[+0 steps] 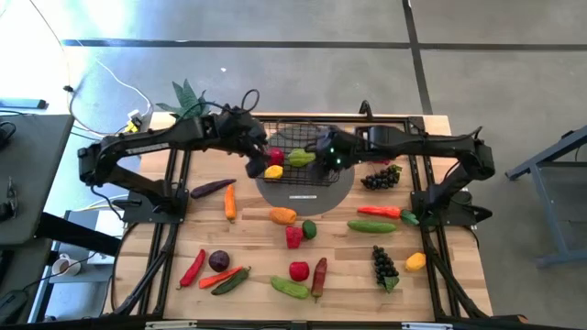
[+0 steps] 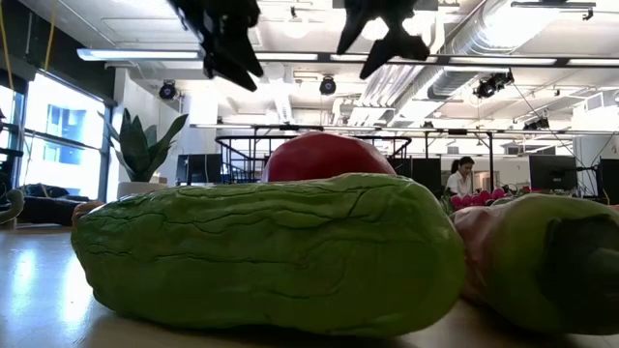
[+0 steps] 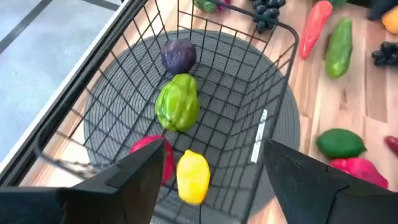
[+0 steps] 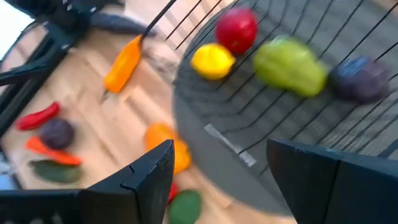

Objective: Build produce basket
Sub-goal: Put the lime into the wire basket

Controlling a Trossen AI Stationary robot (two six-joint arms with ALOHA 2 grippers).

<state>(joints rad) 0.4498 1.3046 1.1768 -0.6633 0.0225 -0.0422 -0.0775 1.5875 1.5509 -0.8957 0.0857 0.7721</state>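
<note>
High view: your black wire basket (image 1: 303,156) sits on a grey round mat (image 1: 316,194) near the table's far edge, about midway along it. Both grippers hang over it: the left gripper (image 1: 258,158) at its left side, the right gripper (image 1: 327,152) at its right. Loose produce is scattered over the rest of the wooden table (image 1: 257,240), with dark grapes (image 1: 381,176) by the mat and a carrot (image 1: 230,202) toward the left.

Low view: a green cucumber (image 2: 271,253) fills the near edge, with a red tomato (image 2: 324,157) behind it.

Left wrist view: your left fingers (image 3: 140,180) stand apart, gripping nothing. Below, inside the basket, lie a lemon (image 3: 193,177), a green pepper (image 3: 178,103), a purple onion (image 3: 178,55) and a red piece (image 3: 149,149).

Right wrist view: your right fingers (image 4: 149,180) are also spread and empty, above the same four pieces.
</note>
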